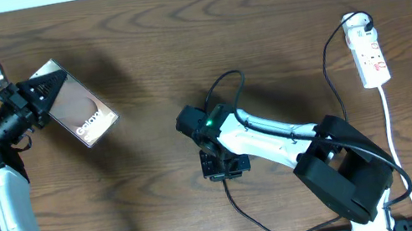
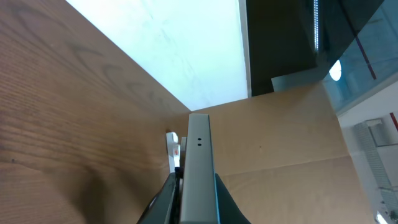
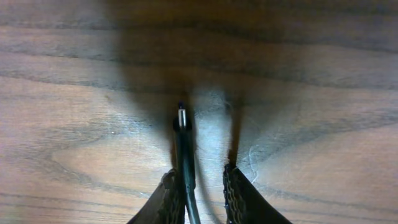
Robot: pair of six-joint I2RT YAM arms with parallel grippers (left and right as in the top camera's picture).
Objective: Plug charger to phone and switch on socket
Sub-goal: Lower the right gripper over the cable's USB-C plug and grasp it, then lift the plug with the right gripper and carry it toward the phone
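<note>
The flat silvery-grey rectangular phone (image 1: 84,111) is found at the far left of the brown wooden table (image 1: 257,21). It is clamped at one end by the left gripper (image 1: 39,95), with its lettered screen turned upward. In the left wrist view its thin metal edge is pinched between both fingers (image 2: 163,200).

The long thin black charger cable (image 3: 185,163) is laid on the wood at mid-table, beneath the right gripper (image 3: 202,186). Its small plug tip (image 3: 181,117) is pointed away from the fingers. The jaws are set narrow: the cable is pressed against the finger on the left of the wrist view, and a gap is left to the other finger (image 3: 233,193), so no grip is made.

From overhead the cable is seen looping beyond the right arm and trailing toward the near edge, its middle hidden by the arm.

The small white elongated power strip (image 1: 369,53) is placed at the far right, well apart from phone and plug tip. A black plug (image 1: 361,20) is seated in its far end, and its white cord (image 1: 392,134) is run toward the near edge. The switch position cannot be read.
</note>
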